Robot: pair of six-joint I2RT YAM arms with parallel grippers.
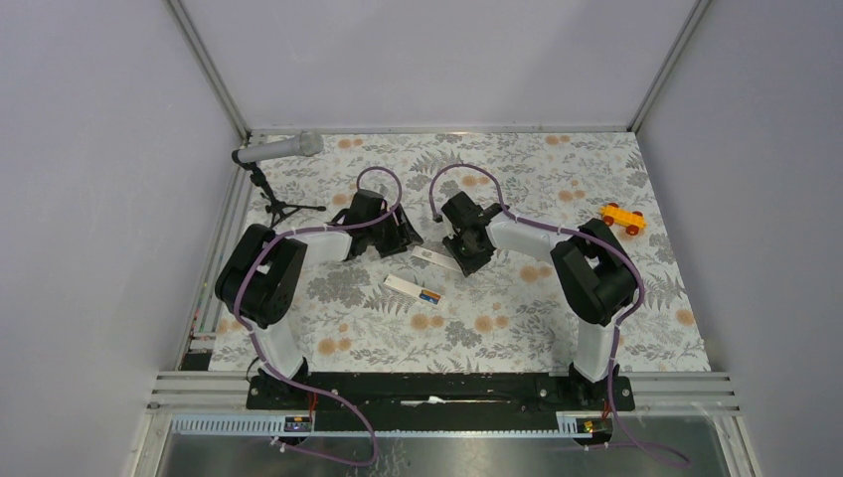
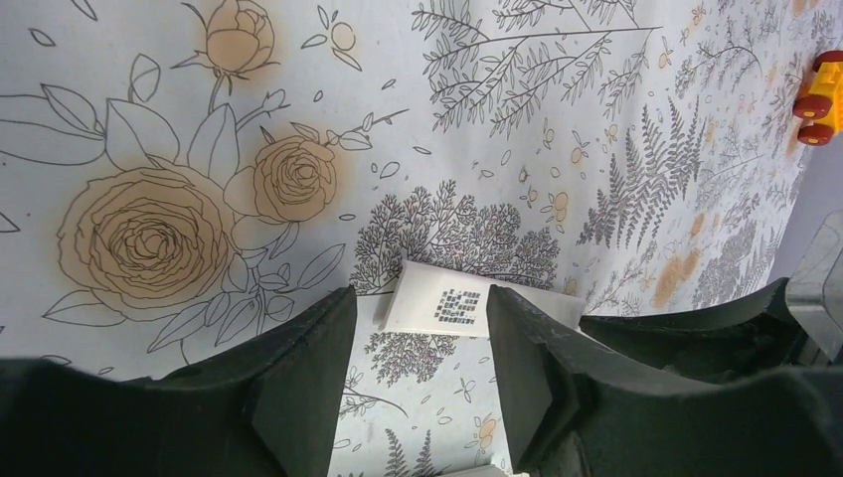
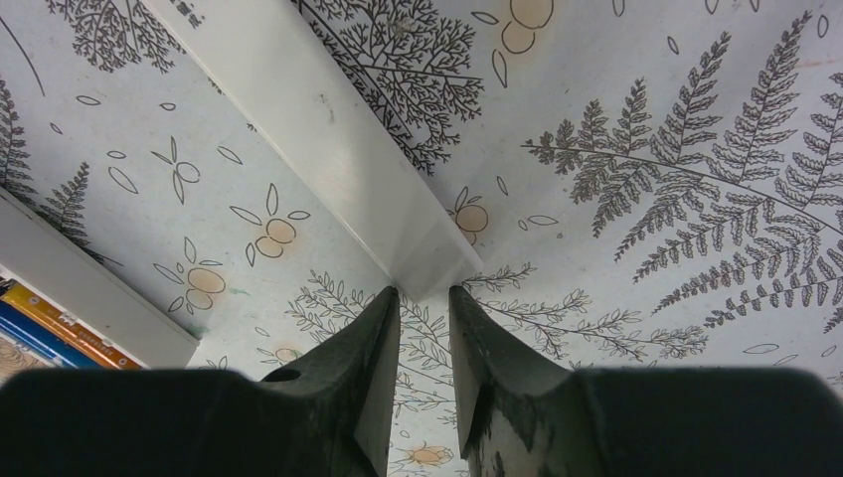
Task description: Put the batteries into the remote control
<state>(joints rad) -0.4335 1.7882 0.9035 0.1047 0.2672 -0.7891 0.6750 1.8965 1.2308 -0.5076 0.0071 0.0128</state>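
The white remote control (image 1: 410, 288) lies flat on the floral cloth, with the blue and orange batteries (image 1: 430, 295) sitting in the slot at its right end. Its edge (image 3: 89, 288) and the batteries (image 3: 30, 320) show at the left of the right wrist view. The separate white cover (image 1: 435, 258) lies just behind the remote, between my grippers. My left gripper (image 1: 406, 241) is open and empty (image 2: 418, 298), with the cover's printed end (image 2: 452, 303) just past its fingertips. My right gripper (image 1: 465, 260) has its jaws narrowly apart (image 3: 422, 290), with the cover's other end (image 3: 427, 260) between its tips.
A grey microphone (image 1: 280, 149) on a black tripod stands at the back left. An orange-yellow toy car (image 1: 622, 218) sits at the right, and also shows in the left wrist view (image 2: 820, 94). White walls enclose the table on three sides.
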